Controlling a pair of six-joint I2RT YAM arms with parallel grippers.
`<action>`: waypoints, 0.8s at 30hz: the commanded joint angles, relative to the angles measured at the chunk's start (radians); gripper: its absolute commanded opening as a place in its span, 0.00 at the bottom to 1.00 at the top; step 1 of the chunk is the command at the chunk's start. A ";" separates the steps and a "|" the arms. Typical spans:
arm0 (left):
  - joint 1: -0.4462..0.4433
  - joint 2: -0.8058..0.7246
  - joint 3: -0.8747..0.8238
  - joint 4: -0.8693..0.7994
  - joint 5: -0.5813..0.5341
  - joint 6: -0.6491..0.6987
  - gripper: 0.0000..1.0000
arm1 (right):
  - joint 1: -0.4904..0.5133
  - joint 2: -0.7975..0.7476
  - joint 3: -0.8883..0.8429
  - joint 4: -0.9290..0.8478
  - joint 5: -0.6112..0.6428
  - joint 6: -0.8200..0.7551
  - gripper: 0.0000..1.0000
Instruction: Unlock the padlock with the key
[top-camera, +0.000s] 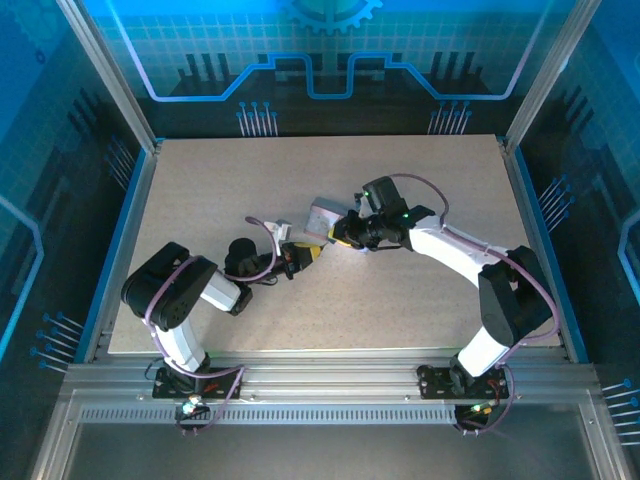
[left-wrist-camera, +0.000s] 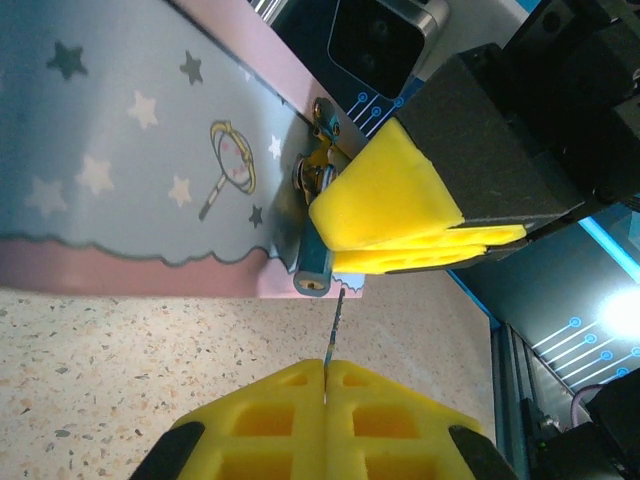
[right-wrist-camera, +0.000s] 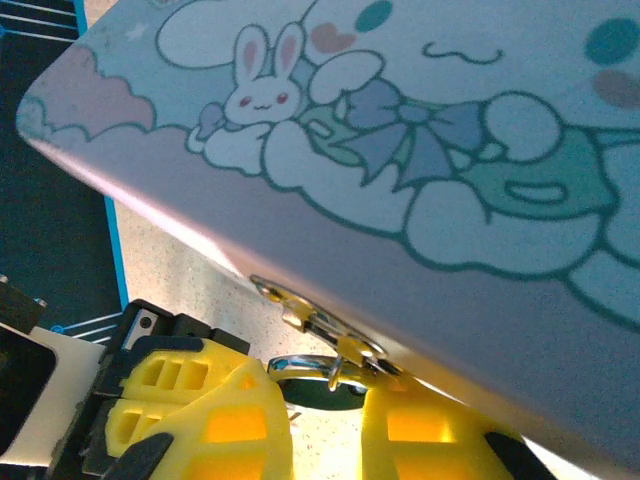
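Note:
The pale blue printed tin (top-camera: 325, 217) lies mid-table. From its hasp (right-wrist-camera: 318, 322) hangs the tiny dark padlock (left-wrist-camera: 313, 268), its silver shackle (right-wrist-camera: 305, 362) through the hasp. My right gripper (right-wrist-camera: 325, 405) is shut on the padlock body, and its yellow fingers (left-wrist-camera: 395, 205) cover most of the body. The keyhole end faces my left gripper (left-wrist-camera: 326, 368). That gripper is shut on the thin dark key (left-wrist-camera: 334, 325). The key's tip stands just right of the keyhole, outside it. From above, the left gripper (top-camera: 303, 256) and right gripper (top-camera: 345, 236) meet at the tin's near edge.
The speckled beige table (top-camera: 420, 290) is bordered by blue rails and metal framing. The tin's pink rim (left-wrist-camera: 120, 268) is well above the table just left of the padlock. The right arm's black wrist housing (left-wrist-camera: 520, 140) crowds the space behind the padlock.

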 joint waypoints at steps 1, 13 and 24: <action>0.009 0.022 0.020 0.032 0.036 -0.024 0.00 | -0.011 -0.057 -0.007 0.063 -0.032 0.004 0.05; 0.009 0.036 0.037 0.032 0.042 -0.041 0.00 | -0.015 -0.067 -0.022 0.075 -0.034 0.011 0.06; 0.009 0.052 0.067 0.032 0.056 -0.060 0.00 | -0.015 -0.059 -0.032 0.097 -0.050 0.022 0.05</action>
